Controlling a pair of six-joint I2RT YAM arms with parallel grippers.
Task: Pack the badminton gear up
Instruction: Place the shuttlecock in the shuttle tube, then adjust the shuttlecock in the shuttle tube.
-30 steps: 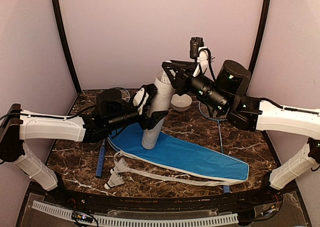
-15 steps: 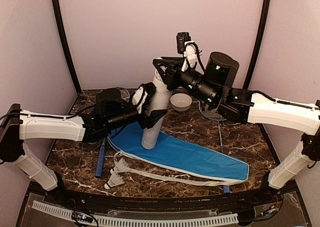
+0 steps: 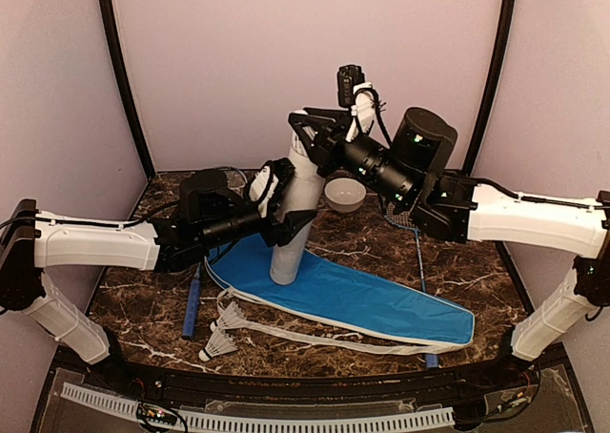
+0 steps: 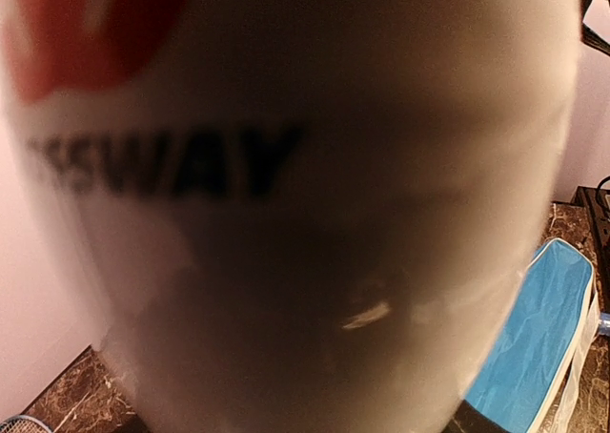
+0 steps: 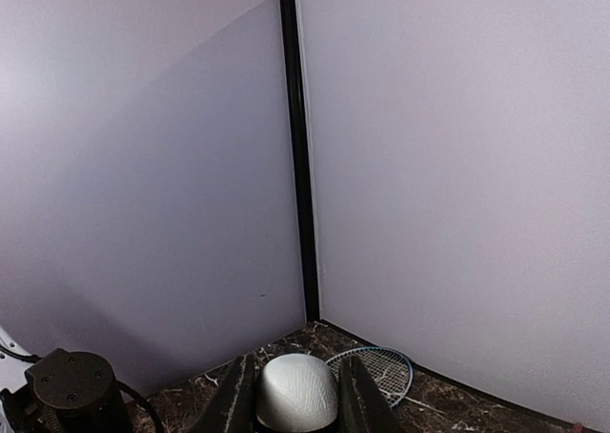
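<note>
Top external view: barely begun. Gripping tilted white tube, foot on blue cover, in wide-set left jaws; pinching shuttlecock above its mouth in right jaws. Yet to pack: loose shuttlecocks, rackets.

We see soft, even light and faint sheen on the marble table. Our left wrist view is badly blurred: the white tube sits perhaps too close.

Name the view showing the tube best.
Top external: the whole tube stands tilted, held by the left gripper. Left wrist gives only a blurred close-up of its wall; right wrist shows none.
</note>
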